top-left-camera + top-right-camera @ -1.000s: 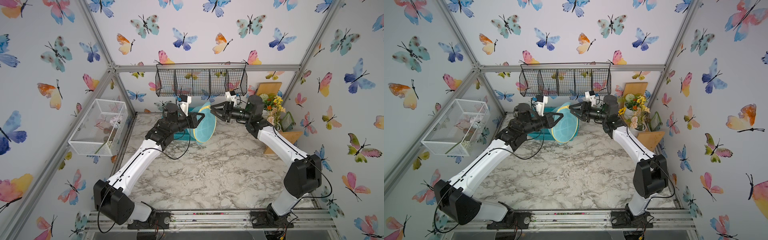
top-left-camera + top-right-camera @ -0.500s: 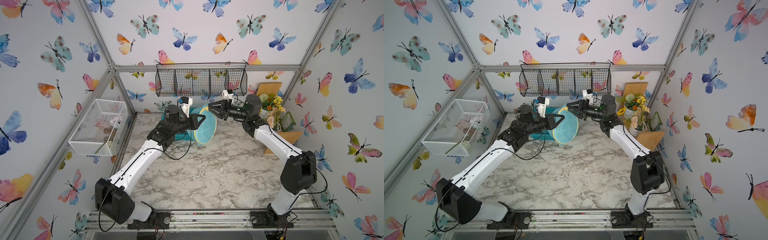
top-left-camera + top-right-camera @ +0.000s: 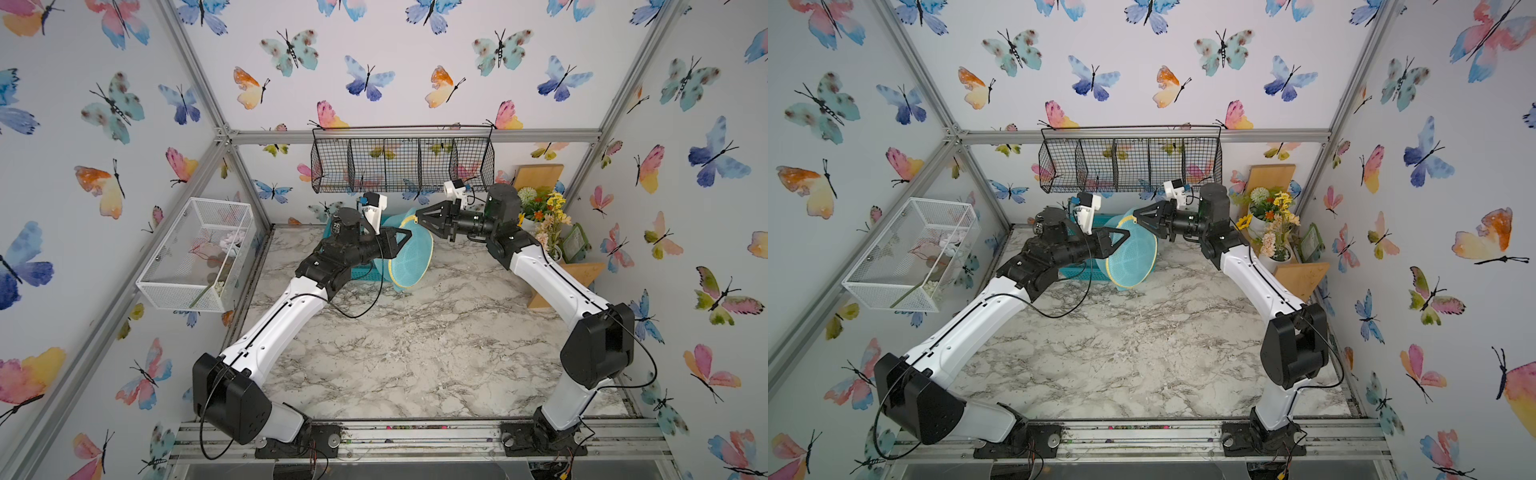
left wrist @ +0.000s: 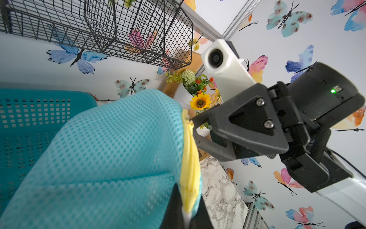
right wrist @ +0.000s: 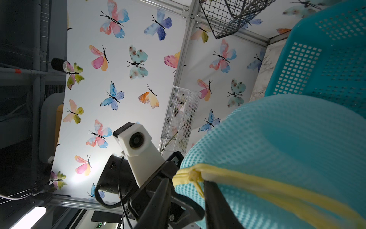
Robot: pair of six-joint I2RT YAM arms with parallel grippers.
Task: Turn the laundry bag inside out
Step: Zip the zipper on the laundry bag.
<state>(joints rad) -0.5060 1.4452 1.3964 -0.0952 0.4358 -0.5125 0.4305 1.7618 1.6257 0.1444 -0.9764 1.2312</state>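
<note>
1. laundry bag is at the back of the table, held up tilted between the two grippers. one round mesh end faces the top views. it sits just in front of the teal basket. its low edge is down by the marble, and i can't tell if it touches.
2. left gripper has its fingers closed, and the yellow piping runs down between them. so it's pinching the rim, likely to anchor that side while the other arm works.
3. right gripper comes in from the opposite side at the bag's top edge. its fingers are narrow but parted and straddle the piping's end. i can't tell whether they really pinch it or just bracket it.
4. judgement: both arms are on the yellow rim to spread the mouth, so the mesh can be pushed through. the bag isn't turned yet, so this is early in the task.
5. risk guess: the springy hoop could pop out of a light pinch, and the soft mesh gives little to hold.
6. the surface is a grey-veined marble tabletop, with bare room in front of the bag.
7. room: butterfly wallpaper on all walls, and a black wire basket on the back wall. a white mesh box hangs on the wall beside the left arm. flowers and wooden boards stand in the corner behind the right arm.
</note>
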